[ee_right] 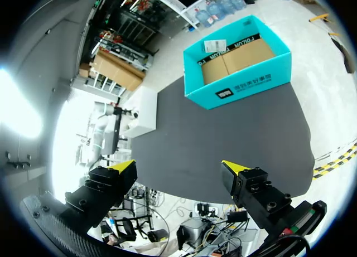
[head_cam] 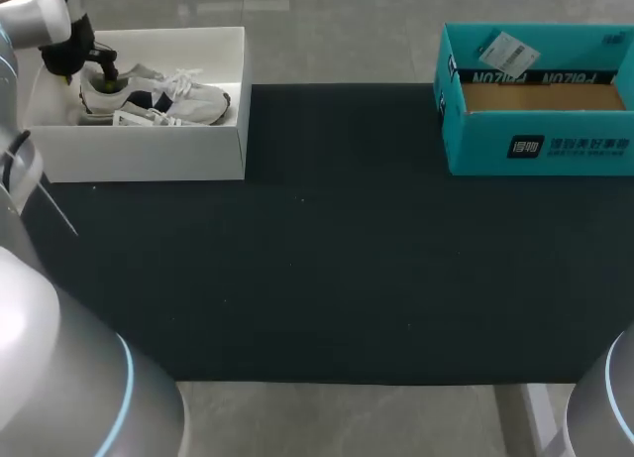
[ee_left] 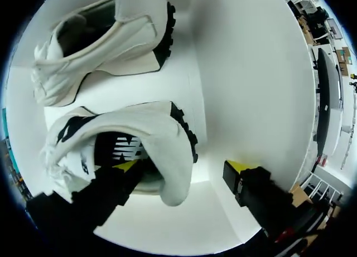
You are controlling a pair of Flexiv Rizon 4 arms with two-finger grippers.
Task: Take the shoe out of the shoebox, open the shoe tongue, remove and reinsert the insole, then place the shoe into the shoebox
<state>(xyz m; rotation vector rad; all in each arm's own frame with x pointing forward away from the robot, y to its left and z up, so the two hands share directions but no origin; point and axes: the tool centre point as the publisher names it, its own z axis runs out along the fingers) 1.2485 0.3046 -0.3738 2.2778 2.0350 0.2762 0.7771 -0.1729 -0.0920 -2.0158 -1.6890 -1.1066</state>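
A white shoebox [head_cam: 149, 155] at the table's far left holds two white sneakers with black soles. My left gripper [head_cam: 104, 77] is down inside it at the heel of the nearer sneaker [head_cam: 163, 97]. In the left wrist view this gripper [ee_left: 183, 166] is open: one fingertip [ee_left: 125, 166] is inside the opening of the nearer sneaker [ee_left: 145, 140], the other stands clear outside the heel. The second sneaker [ee_left: 106, 39] lies ahead of it. My right gripper [ee_right: 181, 166] hangs open and empty high over the table's near side.
An open teal cardboard box [head_cam: 535, 145] stands at the far right with a paper tag in it; it also shows in the right wrist view [ee_right: 240, 73]. A dark mat [head_cam: 327, 249] covers the table between the two boxes.
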